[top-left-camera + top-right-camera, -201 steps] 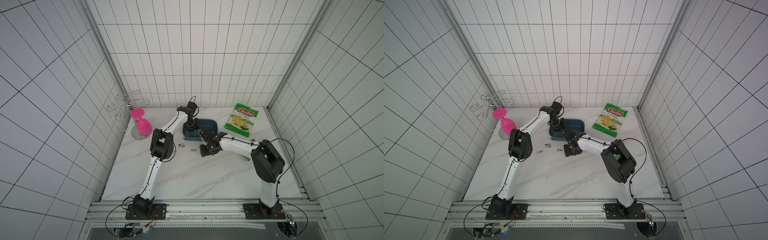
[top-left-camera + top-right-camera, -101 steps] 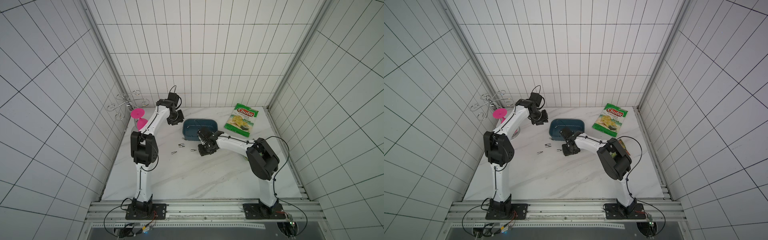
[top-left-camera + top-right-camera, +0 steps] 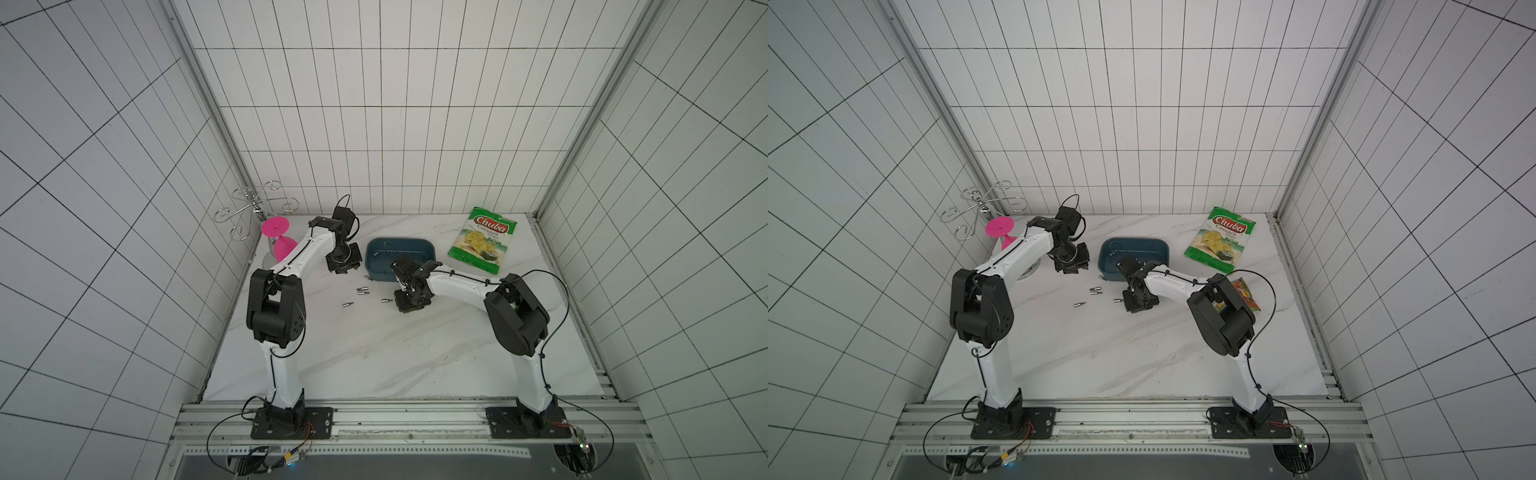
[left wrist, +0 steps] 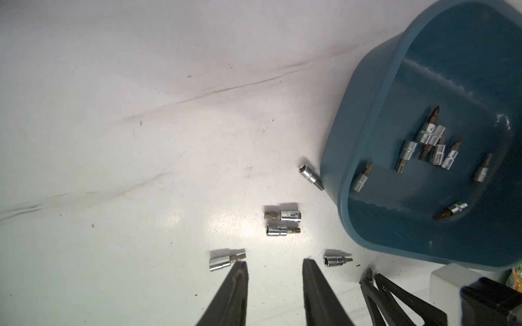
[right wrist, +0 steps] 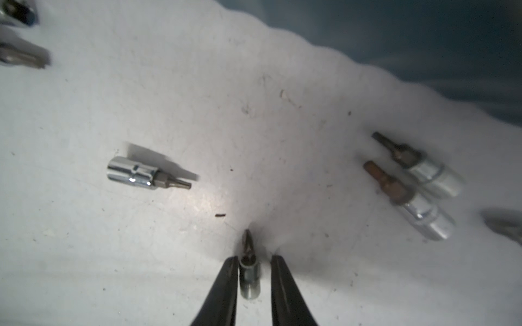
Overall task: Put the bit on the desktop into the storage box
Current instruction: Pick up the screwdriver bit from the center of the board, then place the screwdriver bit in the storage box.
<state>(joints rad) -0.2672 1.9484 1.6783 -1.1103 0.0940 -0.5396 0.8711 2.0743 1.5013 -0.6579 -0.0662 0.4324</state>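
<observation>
Several small chrome bits (image 3: 363,290) lie on the white marble desktop (image 3: 374,353) just in front of the teal-blue storage box (image 3: 399,241). More bits (image 4: 432,141) rest inside the box (image 4: 353,127). My right gripper (image 5: 254,257) is low on the desktop, its jaws close around one bit (image 5: 249,276). One finger touches that bit and a thin gap shows at the other. In both top views this gripper (image 3: 409,301) (image 3: 1140,303) sits in front of the box. My left gripper (image 4: 274,261) (image 3: 343,264) hovers left of the box, open and empty.
A green Chuba chip bag (image 3: 484,245) lies at the back right. A pink goblet (image 3: 280,241) and a wire rack (image 3: 253,208) stand at the back left, behind my left arm. A small snack packet (image 3: 1246,293) lies by my right arm's elbow.
My left gripper has swung away from over the storage box to its left side. My right gripper has stayed in place while its jaws narrowed around the bit.
</observation>
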